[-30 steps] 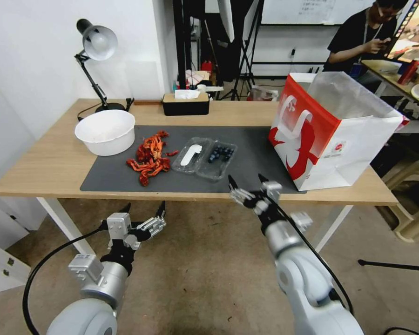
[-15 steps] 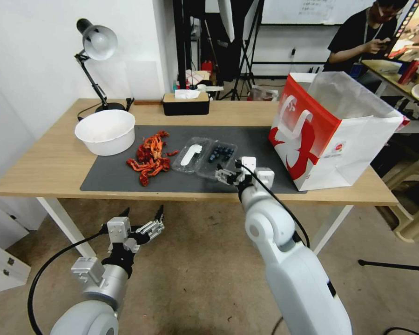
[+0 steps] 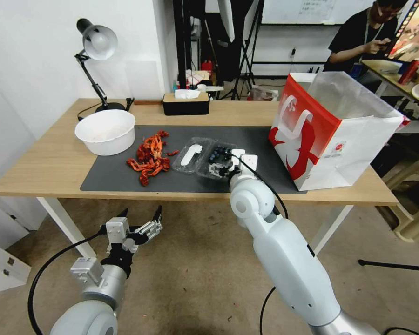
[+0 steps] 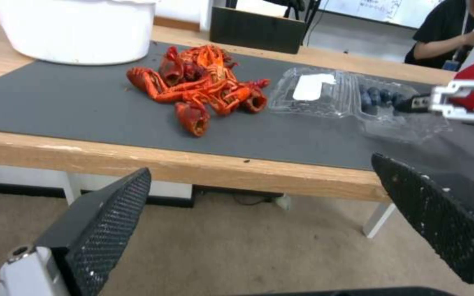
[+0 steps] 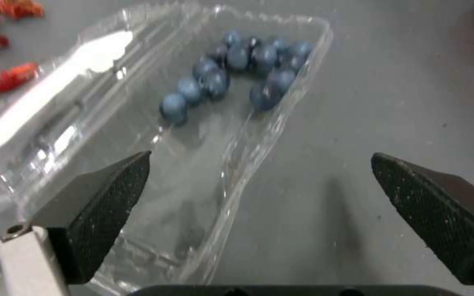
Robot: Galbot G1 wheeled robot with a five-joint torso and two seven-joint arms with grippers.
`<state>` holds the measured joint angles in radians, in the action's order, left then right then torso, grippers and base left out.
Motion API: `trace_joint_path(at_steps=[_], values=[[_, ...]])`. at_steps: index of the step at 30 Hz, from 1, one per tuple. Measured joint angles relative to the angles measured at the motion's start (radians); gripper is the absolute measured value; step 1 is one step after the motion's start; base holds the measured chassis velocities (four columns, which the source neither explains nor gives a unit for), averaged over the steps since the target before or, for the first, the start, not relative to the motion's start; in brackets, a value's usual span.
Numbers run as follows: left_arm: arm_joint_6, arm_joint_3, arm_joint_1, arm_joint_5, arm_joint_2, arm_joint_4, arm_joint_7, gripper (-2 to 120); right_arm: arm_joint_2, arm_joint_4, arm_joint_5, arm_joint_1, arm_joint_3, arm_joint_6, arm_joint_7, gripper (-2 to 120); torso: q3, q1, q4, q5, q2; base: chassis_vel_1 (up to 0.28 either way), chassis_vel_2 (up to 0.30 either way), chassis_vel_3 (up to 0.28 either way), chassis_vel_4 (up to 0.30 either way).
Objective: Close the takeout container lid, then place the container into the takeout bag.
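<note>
The takeout container (image 3: 217,157) lies open on the grey mat (image 3: 121,172), with dark blueberries (image 5: 237,70) in its right half. Its lid (image 3: 191,155), clear with a white spoon-shaped mark (image 5: 56,94), lies flat to the left of that half. My right gripper (image 3: 218,168) hovers open over the container's near edge, and its fingers (image 5: 100,205) straddle the rim of the blueberry half. The takeout bag (image 3: 330,135) stands upright and open at the right end of the table. My left gripper (image 3: 139,227) is held open in front of the table's front edge. From there the container (image 4: 379,102) and my right gripper (image 4: 445,102) lie across the mat.
A heap of red crayfish (image 3: 149,158) lies just left of the lid. Farther left stands a big white bowl (image 3: 105,131). A black tissue box (image 3: 186,103) and a desk lamp (image 3: 95,51) stand at the back. The table's front edge (image 4: 193,168) runs before my left gripper.
My right arm has reached forward over the table's front edge and brought its open gripper down to the container's blueberry half. The left gripper has hardly moved.
</note>
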<state>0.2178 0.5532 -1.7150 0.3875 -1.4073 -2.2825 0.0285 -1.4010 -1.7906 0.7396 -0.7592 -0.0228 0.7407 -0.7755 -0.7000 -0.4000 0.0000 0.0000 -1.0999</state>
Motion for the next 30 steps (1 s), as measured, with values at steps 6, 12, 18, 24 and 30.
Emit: trace_joint_path(at_steps=[6,12,18,24,30], values=[[0.000,-0.001,0.005,0.001,0.000,0.003,0.001,100,0.035,0.007,0.011,0.016,-0.028,-0.002,0.003,100,0.000,0.000,-0.0001,0.0001,0.000,0.000,0.000,0.000,0.000],[-0.001,-0.004,0.009,0.001,-0.001,0.004,0.004,100,0.081,-0.003,0.086,0.036,-0.043,-0.003,0.001,100,0.000,0.000,-0.0001,0.0001,0.000,0.000,0.000,0.000,0.000],[-0.001,-0.006,0.011,0.001,-0.004,0.004,0.007,100,0.111,-0.013,0.149,0.049,-0.053,-0.004,-0.009,100,0.000,0.000,-0.0001,0.0000,0.000,0.000,0.000,0.000,0.000],[-0.001,-0.007,0.011,0.001,-0.006,-0.001,0.008,100,0.132,-0.019,0.164,0.055,-0.061,-0.005,-0.010,100,0.000,0.000,0.0000,0.0002,0.000,0.000,0.000,0.000,0.000],[-0.001,-0.010,0.010,0.000,-0.009,-0.004,0.009,100,0.150,-0.028,0.223,0.058,-0.062,-0.005,-0.014,100,0.000,0.000,0.0000,0.0001,0.000,0.000,0.000,0.000,0.000]])
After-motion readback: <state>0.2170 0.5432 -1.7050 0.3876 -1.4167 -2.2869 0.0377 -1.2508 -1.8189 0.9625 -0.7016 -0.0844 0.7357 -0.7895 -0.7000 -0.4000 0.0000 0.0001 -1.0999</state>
